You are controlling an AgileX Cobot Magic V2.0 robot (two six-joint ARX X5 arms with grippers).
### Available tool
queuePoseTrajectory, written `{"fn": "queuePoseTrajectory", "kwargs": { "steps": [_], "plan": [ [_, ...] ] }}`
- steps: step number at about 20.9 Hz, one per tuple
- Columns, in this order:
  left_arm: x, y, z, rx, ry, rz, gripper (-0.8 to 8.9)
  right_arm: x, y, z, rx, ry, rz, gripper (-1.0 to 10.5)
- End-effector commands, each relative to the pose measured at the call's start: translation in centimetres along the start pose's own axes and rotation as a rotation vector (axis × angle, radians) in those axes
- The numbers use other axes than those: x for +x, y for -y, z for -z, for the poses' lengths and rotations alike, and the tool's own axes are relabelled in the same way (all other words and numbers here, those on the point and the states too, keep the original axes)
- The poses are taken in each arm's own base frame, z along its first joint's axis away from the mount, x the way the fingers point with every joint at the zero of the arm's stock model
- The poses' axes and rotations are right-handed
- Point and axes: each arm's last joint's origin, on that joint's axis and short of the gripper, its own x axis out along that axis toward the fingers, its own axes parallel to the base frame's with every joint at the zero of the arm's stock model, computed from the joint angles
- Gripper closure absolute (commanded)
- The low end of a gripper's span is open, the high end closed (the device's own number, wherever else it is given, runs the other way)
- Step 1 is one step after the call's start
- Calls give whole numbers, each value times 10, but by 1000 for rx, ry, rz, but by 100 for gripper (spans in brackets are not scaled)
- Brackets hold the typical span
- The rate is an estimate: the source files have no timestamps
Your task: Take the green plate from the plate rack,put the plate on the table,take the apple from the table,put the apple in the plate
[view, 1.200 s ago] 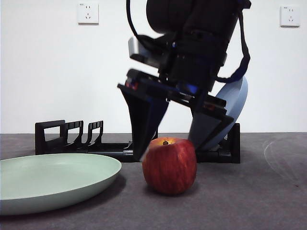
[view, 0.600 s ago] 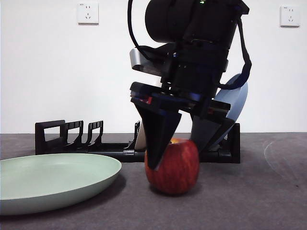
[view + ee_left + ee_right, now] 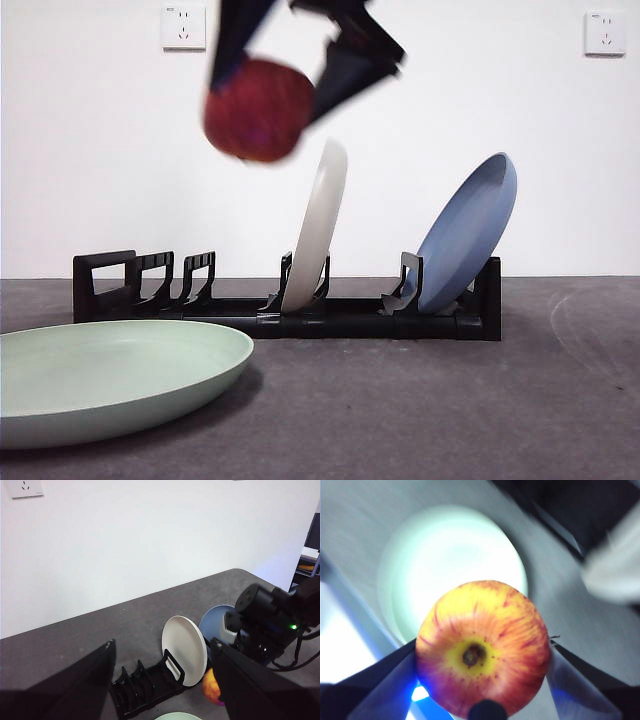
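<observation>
Front view shows the pale sage-green round plate [image 3: 110, 385] already flat on the dark grey worktop [image 3: 450, 420], clear of the black slotted rack [image 3: 300, 318], and the red apple [image 3: 258, 110] aloft, clamped by the right gripper [image 3: 482, 665] fingers, left gripper [image 3: 162, 690] fingers spread idle; placing it remains.

My right claw [image 3: 290, 75] hangs high above the tabletop [image 3: 420, 410] — both jaws pressed against the apple [image 3: 260, 110], one on each side. My left claw [image 3: 160, 680] waits raised, jaws spread wide — holding nothing.
</observation>
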Motion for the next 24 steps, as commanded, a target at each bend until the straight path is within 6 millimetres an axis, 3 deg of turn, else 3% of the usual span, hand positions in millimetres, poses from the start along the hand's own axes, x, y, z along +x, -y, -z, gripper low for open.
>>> {"fn": "queuePoseTrajectory", "kwargs": {
  "steps": [1, 6, 15, 18, 24],
  "plan": [
    [-1, -1, 0, 8, 3, -2, 496, -4, -17, -6, -54, 42, -37, 959],
    [-1, 0, 0, 8, 2, 4, 496, 22, -39, -11, -110, 54, -79, 959],
    [-1, 0, 0, 8, 1, 4, 496, 128, -31, 0, -90, -139, -72, 959],
    [-1, 0, 0, 9, 0, 4, 496, 144, -31, 1, -96, -139, -76, 959],
    [-1, 0, 0, 9, 0, 4, 496, 157, -32, 4, -102, -149, -78, 959]
  ]
}}
